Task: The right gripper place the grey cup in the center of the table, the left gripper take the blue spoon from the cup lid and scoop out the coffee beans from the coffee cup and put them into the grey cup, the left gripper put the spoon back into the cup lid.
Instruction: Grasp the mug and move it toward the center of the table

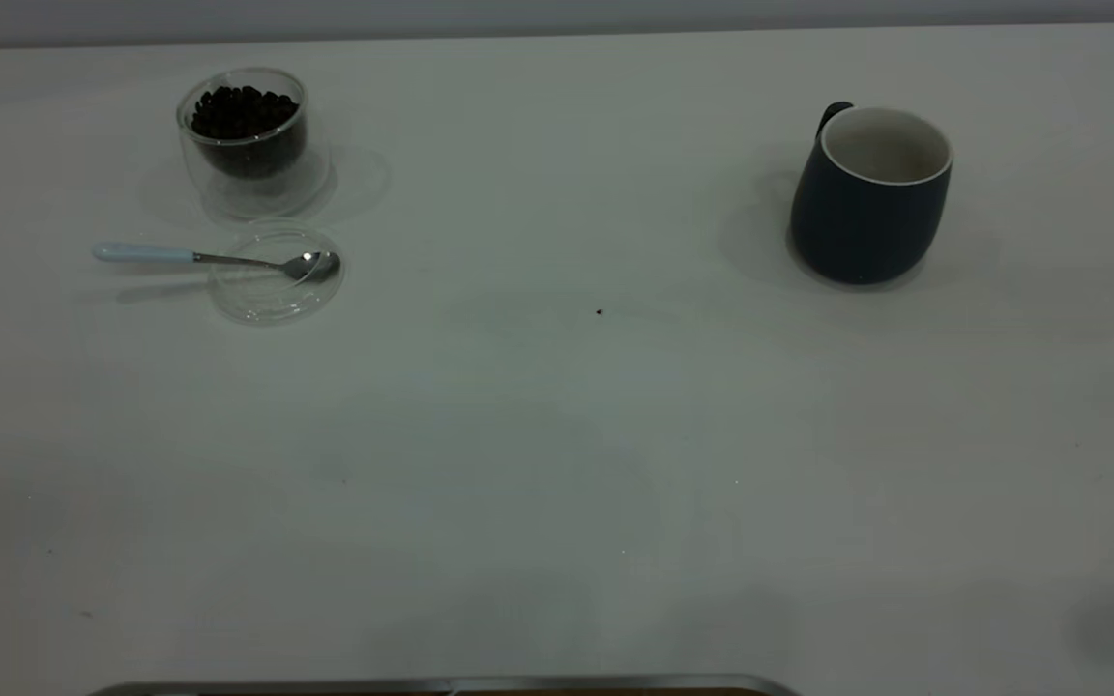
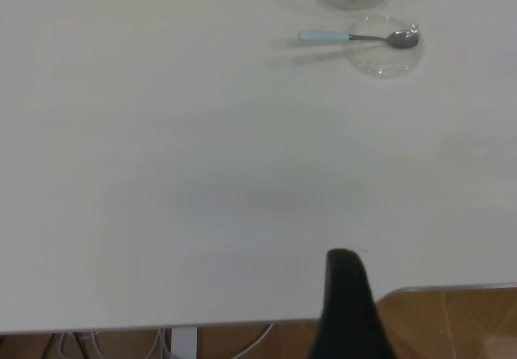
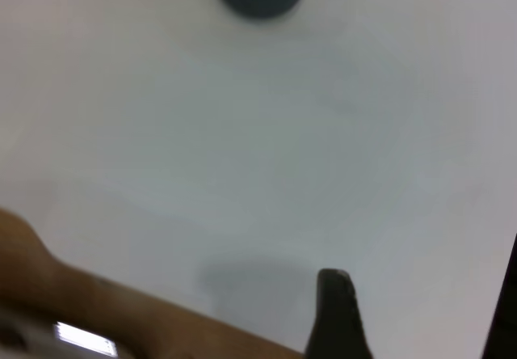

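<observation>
Mug (image 1: 869, 198) stands upright well ahead of the right gripper (image 3: 338, 314), nearer it than the left gripper (image 2: 349, 306); both grippers are open.

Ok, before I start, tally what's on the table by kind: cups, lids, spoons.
Cups: 2, the grey cup and the coffee cup holding the coffee beans
Lids: 1, the cup lid
Spoons: 1, the blue spoon, bowl resting on the lid
Total: 4 items
</observation>
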Tool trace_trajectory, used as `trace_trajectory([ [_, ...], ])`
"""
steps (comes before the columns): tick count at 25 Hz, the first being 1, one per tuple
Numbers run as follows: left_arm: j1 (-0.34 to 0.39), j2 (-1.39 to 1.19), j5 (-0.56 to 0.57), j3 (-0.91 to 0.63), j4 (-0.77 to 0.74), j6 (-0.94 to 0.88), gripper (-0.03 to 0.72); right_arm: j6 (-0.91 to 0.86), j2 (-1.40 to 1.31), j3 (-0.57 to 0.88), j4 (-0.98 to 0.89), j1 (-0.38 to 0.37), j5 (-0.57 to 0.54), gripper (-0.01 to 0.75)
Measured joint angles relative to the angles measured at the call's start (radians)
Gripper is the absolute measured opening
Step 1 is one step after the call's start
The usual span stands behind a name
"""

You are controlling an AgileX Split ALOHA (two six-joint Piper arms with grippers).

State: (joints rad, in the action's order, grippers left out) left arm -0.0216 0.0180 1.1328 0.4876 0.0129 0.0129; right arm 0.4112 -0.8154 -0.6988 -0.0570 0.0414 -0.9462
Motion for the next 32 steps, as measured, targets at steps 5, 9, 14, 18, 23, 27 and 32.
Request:
trace_trajectory([
  [5,0.000,0.000,0.000,0.000,0.000,0.000,0.590,0.183,-0.270,-0.036,-0.002,0.000,0.140,0.590],
  [9,0.000,0.000,0.000,0.000,0.000,0.000,0.590,0.357,-0.425,-0.038,-0.024,0.000,0.314,0.590],
  [14,0.000,0.000,0.000,0.000,0.000,0.000,0.590,0.560,-0.608,-0.039,-0.030,0.000,0.499,0.590],
  [18,0.000,0.000,0.000,0.000,0.000,0.000,0.590,0.626,-0.779,-0.053,-0.030,0.000,0.635,0.590],
  [23,0.000,0.000,0.000,0.000,0.000,0.000,0.590,0.661,-1.012,-0.168,-0.030,0.003,0.666,0.590],
  [27,0.000,0.000,0.000,0.000,0.000,0.000,0.590,0.693,-1.179,-0.300,-0.025,0.028,0.640,0.590],
  [32,0.000,0.000,0.001,0.000,0.000,0.000,0.590,0.718,-1.325,-0.466,-0.007,0.049,0.579,0.590],
])
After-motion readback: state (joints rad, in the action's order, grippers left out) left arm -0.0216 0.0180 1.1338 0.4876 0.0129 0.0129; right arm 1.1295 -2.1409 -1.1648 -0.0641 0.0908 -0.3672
